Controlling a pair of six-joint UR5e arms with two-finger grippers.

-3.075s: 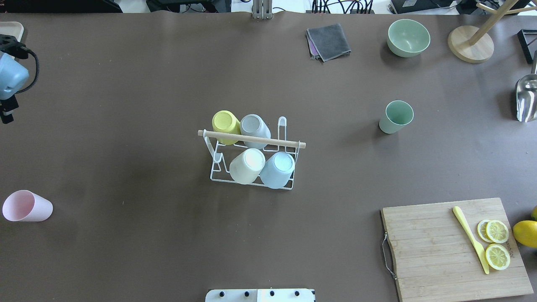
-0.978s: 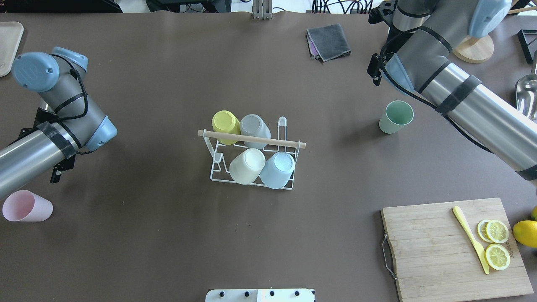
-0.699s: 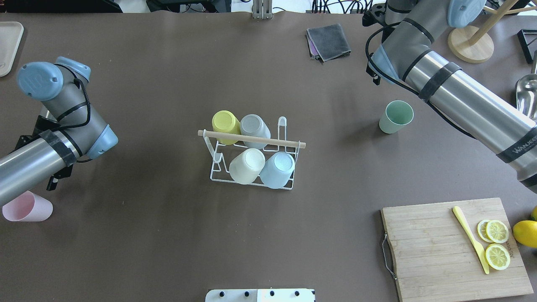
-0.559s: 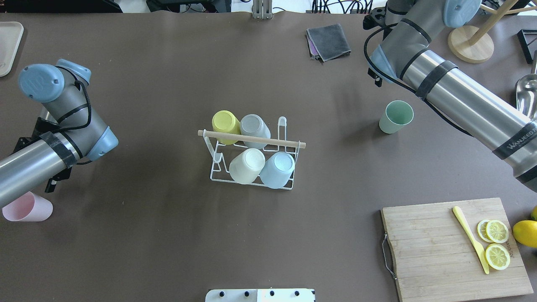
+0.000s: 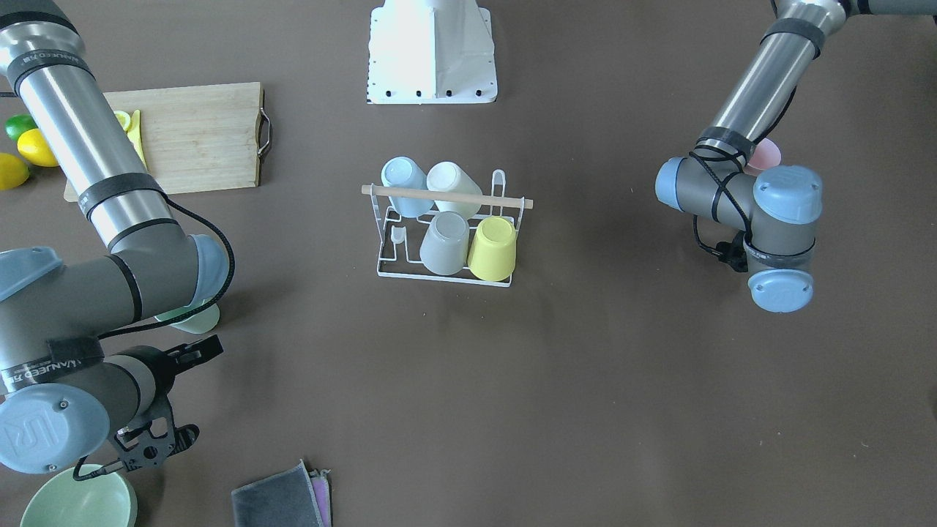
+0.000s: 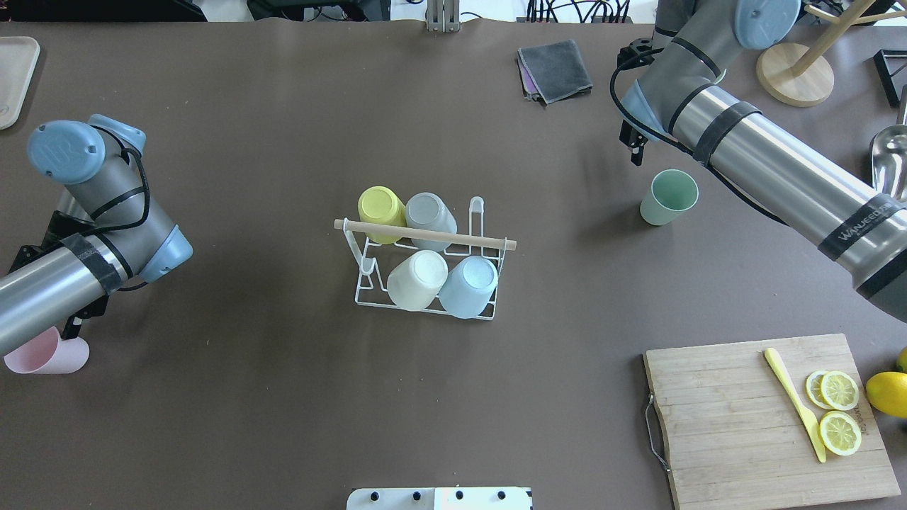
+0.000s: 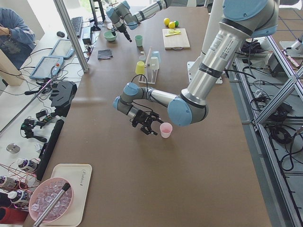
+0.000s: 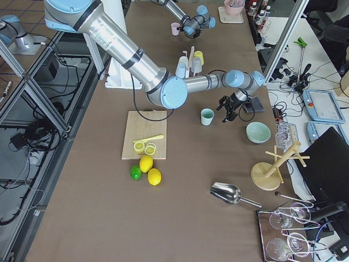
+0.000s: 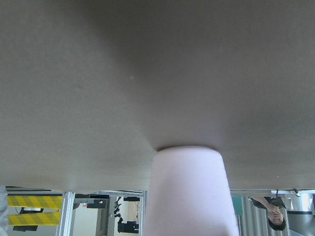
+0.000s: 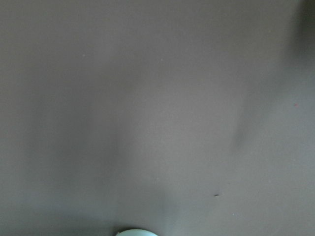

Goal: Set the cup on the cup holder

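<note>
The white wire cup holder (image 6: 366,283) with a wooden rod stands mid-table and bears yellow, grey, cream and blue cups upside down; two prongs are bare. A pink cup (image 6: 55,356) stands upright at the left edge and fills the bottom of the left wrist view (image 9: 189,191). My left gripper (image 7: 147,126) is open, just beside it and apart from it. A green cup (image 6: 669,197) stands upright at the right. My right gripper (image 5: 176,395) is open, a little beyond it, holding nothing. Only the green cup's rim (image 10: 135,232) shows in the right wrist view.
A folded grey cloth (image 6: 555,69) and a green bowl (image 5: 77,505) lie at the far side. A cutting board (image 6: 744,425) with a yellow knife and lemon slices is front right, lemons beside it. A wooden stand (image 6: 793,74) and a metal scoop (image 6: 889,163) sit far right.
Both arms have swung in over the table. The left gripper has moved down towards the pink cup, the right gripper towards the green cup. No cup has moved.
</note>
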